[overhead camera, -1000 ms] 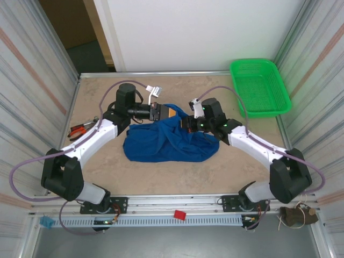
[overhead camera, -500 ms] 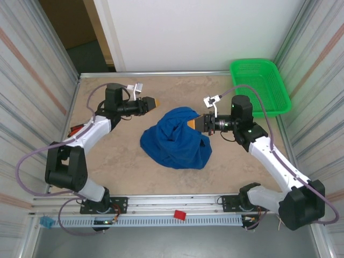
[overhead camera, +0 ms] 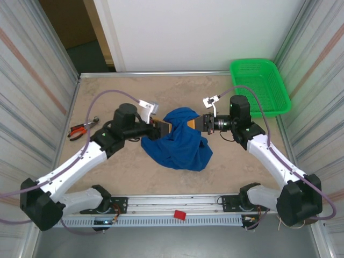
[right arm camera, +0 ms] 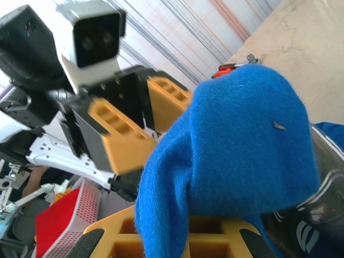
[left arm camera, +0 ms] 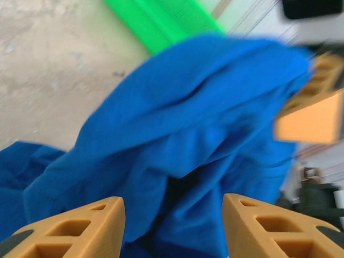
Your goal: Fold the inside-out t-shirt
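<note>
One t-shirt (overhead camera: 180, 145) mid-bench, clamped in right gripper (overhead camera: 193, 123), left gripper (overhead camera: 163, 127) agape alongside; basket (overhead camera: 260, 86) far-right corner, pliers (overhead camera: 79, 129) left edge.

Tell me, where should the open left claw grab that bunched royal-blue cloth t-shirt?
Probably the raised fold of the royal-blue cloth t-shirt just below its lifted peak, approached level from the robot's left. The right gripper holds that peak up, so cloth hangs as a ridge facing the open left gripper.
</note>
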You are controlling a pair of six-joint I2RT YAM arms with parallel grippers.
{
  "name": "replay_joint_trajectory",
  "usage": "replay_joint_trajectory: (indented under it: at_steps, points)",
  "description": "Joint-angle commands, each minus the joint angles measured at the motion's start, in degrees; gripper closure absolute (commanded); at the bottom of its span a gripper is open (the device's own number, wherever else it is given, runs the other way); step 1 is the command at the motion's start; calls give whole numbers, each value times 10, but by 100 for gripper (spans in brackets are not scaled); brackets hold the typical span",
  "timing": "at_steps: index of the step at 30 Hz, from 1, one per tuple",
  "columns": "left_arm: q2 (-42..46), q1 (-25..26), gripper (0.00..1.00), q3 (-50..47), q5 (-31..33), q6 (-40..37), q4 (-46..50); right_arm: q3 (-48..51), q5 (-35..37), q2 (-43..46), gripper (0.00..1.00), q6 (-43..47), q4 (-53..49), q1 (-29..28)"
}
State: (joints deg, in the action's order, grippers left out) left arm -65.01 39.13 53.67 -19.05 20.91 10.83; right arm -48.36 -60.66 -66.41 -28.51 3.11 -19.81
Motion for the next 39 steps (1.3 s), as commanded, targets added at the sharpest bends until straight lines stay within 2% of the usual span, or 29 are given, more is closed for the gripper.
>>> replay_joint_trajectory:
  at_steps: [1, 13, 16, 20, 21, 24, 25, 28, 34, 35, 36, 37, 39]
  points:
    - [-23, 11, 49, -5, 114, -50, 26, 7, 10, 11, 100, -13, 18, 5]
    - [-127, 24, 49, 47, 76, -37, -26, 15, 18, 15, 100, -20, 21, 6]
    - [-158, 27, 50, 72, 30, -37, -43, 24, 28, 14, 100, -16, 22, 7]
    - [-180, 28, 48, 85, -84, -24, -101, 41, 31, -4, 100, -20, 34, 20]
    - [-187, 27, 52, 94, -104, -20, -101, 46, 30, -7, 100, -24, 43, 23]
    - [-201, 23, 92, 121, -128, -15, -71, 59, 38, -4, 100, -29, 54, 30]
    - [-198, 21, 100, 126, -123, -15, -61, 64, 42, -1, 100, -28, 55, 32]
    - [-167, -2, 100, 131, -123, -3, -29, 80, 75, -1, 100, -26, 53, 51]
    - [-108, -63, 100, 123, -237, 98, -66, 75, 192, -75, 100, -38, 36, 77]
    - [-107, -71, 100, 119, -264, 123, -94, 63, 210, -97, 86, -38, 29, 77]
    - [-106, -75, 100, 115, -282, 149, -121, 48, 225, -117, 66, -37, 16, 77]
    - [-106, -78, 100, 109, -304, 180, -162, 29, 237, -138, 52, -33, -3, 77]
    - [-112, -80, 100, 106, -329, 231, -227, -2, 257, -143, 47, -26, -49, 74]
